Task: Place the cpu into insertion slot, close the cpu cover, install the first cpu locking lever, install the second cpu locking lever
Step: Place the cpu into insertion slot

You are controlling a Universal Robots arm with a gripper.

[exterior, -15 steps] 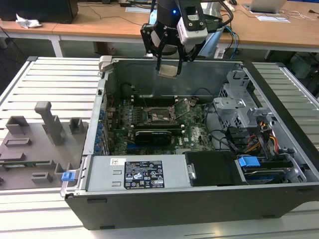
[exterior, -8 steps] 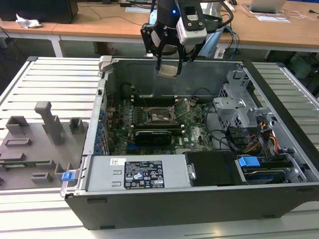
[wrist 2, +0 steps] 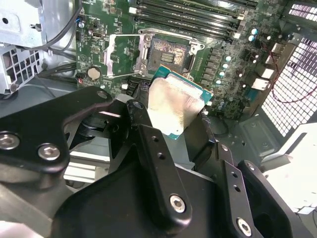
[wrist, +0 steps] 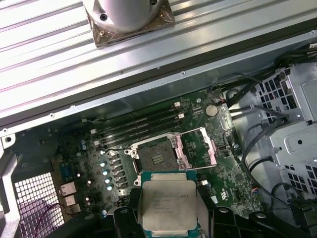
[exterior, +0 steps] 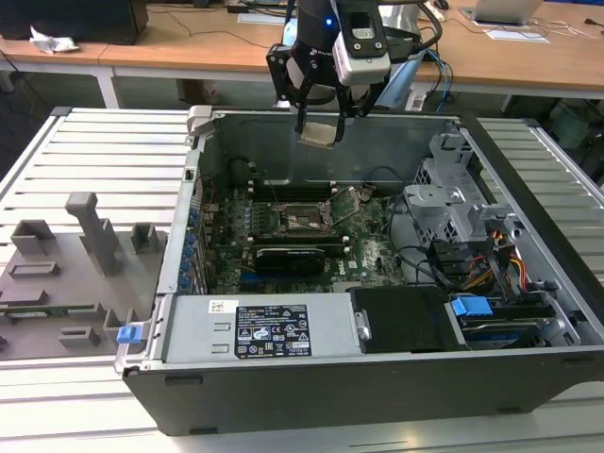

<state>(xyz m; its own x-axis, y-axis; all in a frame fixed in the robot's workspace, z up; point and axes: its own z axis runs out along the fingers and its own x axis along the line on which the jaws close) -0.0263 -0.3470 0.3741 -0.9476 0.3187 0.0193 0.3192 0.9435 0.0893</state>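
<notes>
Fixtures (exterior: 94, 231) of grey plastic sit on the slatted desk (exterior: 104, 142) at the exterior view's left, well apart from the work and, as I judge it, no part of this job. Next along is the open computer case (exterior: 377, 387), with the green board (exterior: 368, 260) lying flat on its floor.

Above the case's far wall hangs my claw (exterior: 319, 118). It is clamped on the cpu (exterior: 319, 133) by two opposite edges, and the chip's silvery top faces up in the first wrist view (the second wrist view shows a pale smear across it). The chip is in the air, well clear of the board.

Below it, in the first wrist view, the insertion slot (wrist: 155, 157) lies bare with its contacts showing. The cpu cover (wrist: 200, 147) is swung open just beside the slot, on its hinge edge. I cannot make out the two locking levers cleanly enough to say how they sit.

At the exterior view's right stand the drive cage (exterior: 444, 203) and a tangle of cables (exterior: 472, 264).

My reading is that the chip is in hand over the case, but none of the four steps is complete. It is not yet seated, the cover is not closed, and with the cover open neither lever can be fastened.
</notes>
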